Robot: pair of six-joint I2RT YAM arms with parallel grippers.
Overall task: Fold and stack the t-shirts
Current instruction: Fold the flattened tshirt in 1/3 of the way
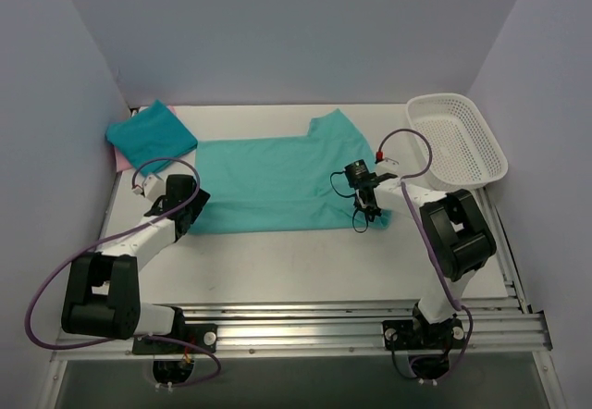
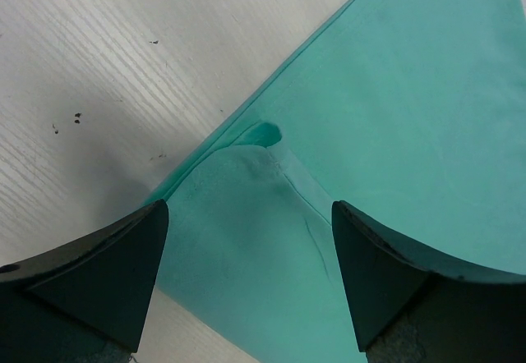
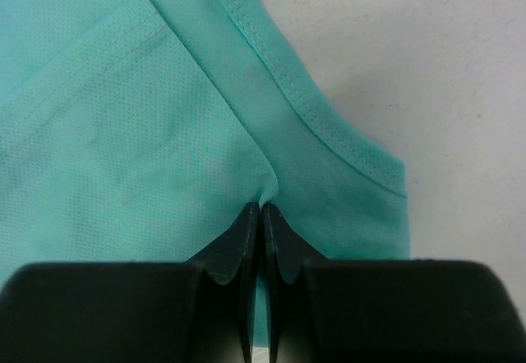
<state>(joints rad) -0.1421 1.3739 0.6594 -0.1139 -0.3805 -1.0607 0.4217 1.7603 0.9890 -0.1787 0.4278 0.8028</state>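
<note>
Quick read on where this one's at: I'd say about mid-way through.

Done so far, by the look of it: a folded teal cloth t-shirt [image 1: 151, 134] sits in the far-left corner of the white table [image 1: 305, 261]. It's lying on top of a pink cloth tee [image 1: 117, 156], of which only an edge peeks out. So the stack is started.

In hand now: a big turquoise-green short-sleeved t-shirt [image 1: 268, 182], lying across the middle of the table with one sleeve poking out at the far right. Its near side is already folded over lengthwise onto the body.

The right gripper [image 3: 261, 211] is pinched tight, with a little ridge of that turquoise cloth caught between the tips, just beside a stitched hem near the shirt's right edge. So it's got hold.

The left gripper [image 2: 249, 211] is spread wide over the shirt's near-left corner, where a bit of cloth is flipped back on itself. The corner lies between the jaws and nothing is clamped. I can't tell whether the tips touch the cloth.

Left to do, my guess: the left side grabs its corner, the shirt gets folded the rest of the way, then it goes onto the pile. The white plastic mesh basket [image 1: 458, 145] sits at the far right, well apart from the action.
</note>
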